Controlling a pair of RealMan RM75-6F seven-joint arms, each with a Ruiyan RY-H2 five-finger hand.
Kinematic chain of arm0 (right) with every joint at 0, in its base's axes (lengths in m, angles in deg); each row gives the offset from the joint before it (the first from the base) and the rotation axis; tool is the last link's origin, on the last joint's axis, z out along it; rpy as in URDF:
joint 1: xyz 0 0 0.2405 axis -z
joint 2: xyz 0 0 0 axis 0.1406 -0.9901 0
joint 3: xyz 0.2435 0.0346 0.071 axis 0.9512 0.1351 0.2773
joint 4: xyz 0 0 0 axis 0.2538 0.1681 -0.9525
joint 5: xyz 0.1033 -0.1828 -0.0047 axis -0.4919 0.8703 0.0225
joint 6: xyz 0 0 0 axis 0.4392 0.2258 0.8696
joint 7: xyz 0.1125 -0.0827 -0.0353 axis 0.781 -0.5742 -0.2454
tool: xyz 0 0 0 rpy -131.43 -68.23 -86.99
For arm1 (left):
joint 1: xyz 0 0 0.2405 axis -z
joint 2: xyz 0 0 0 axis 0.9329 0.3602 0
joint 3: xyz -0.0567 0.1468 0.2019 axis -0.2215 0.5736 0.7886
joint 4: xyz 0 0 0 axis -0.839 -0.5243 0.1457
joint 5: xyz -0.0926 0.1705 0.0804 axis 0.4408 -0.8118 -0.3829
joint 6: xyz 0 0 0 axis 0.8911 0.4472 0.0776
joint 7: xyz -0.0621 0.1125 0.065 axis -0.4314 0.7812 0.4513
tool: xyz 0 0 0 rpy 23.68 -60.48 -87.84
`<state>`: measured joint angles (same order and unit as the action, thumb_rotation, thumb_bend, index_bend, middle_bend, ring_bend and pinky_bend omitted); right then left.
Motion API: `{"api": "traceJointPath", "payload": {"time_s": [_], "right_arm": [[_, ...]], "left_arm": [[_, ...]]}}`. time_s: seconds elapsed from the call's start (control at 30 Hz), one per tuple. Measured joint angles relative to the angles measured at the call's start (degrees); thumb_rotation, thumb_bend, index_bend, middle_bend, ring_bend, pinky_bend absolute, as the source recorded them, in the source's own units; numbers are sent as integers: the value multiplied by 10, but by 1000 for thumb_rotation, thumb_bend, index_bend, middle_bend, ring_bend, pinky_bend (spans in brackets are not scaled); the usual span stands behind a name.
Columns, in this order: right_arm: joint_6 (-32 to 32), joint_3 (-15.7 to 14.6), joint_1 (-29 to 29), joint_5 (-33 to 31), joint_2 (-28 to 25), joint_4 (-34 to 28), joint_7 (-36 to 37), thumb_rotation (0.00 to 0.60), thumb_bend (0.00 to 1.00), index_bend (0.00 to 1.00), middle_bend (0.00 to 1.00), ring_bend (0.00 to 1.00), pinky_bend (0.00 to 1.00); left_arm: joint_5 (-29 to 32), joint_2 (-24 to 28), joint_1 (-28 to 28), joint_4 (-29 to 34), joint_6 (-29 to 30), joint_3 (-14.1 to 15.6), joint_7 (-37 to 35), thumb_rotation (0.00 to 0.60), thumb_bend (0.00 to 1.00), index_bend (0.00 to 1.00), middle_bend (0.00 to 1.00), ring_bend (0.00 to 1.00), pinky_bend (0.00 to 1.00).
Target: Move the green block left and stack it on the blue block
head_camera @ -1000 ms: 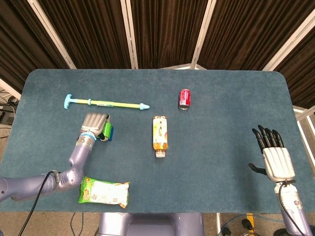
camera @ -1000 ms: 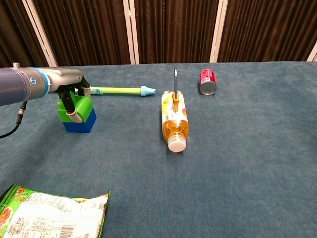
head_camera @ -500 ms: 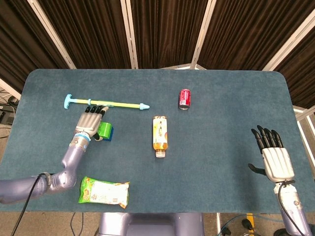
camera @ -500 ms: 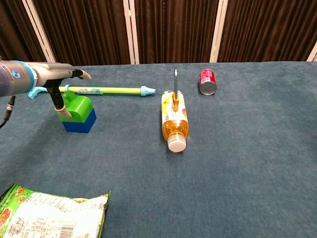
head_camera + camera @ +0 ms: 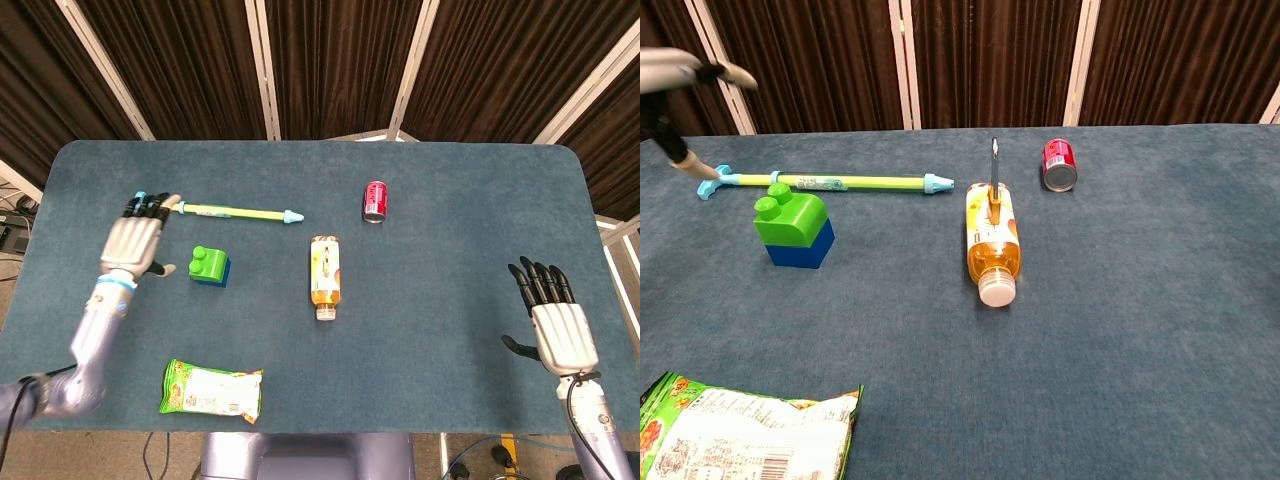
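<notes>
The green block (image 5: 207,262) sits squarely on the blue block (image 5: 800,247), just right of the empty, spread-fingered left hand (image 5: 132,243), while the right hand (image 5: 560,325) hangs open far across the table (image 5: 450,210).

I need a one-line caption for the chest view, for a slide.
Green plastic block stacked on blue plastic block, released; open left hand raised at the far left.

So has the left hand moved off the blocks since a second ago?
Yes. The left hand has let go and pulled away left of the green block, now open near the end of the long stick.
</notes>
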<state>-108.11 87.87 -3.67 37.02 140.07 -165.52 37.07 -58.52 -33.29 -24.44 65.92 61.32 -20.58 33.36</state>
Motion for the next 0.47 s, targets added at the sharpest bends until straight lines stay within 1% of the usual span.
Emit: {"api": "traceJointPath", "payload": {"time_s": [0.03,0.13,0.17,0.27,0.37,0.47], "right_arm": [[-2,0,0,3,1,0,0,600,0,0,0,0,0],[-9,1,-1,12,3,1,-4,600,0,0,0,0,0],[-10,1,-1,13,4,1,-5,600,0,0,0,0,0],[-16,2,0,18,5,1,-9,600,0,0,0,0,0],[-21,3,0,23,6,-1,-12,600,0,0,0,0,0],[-24,2,2,27,6,-2,-12,600,0,0,0,0,0]], "left_arm": [[-23,7,-16,9,19,6,-12,600,50,0,0,0,0],[-104,27,-80,38,95,34,-53,600,49,0,0,0,0],[-136,34,-109,46,127,48,-71,600,48,0,0,0,0],[-207,44,-176,55,186,84,-117,600,47,0,0,0,0],[-243,49,-225,55,212,113,-150,600,48,0,0,0,0],[-255,54,-251,52,217,125,-160,600,48,0,0,0,0]]}}
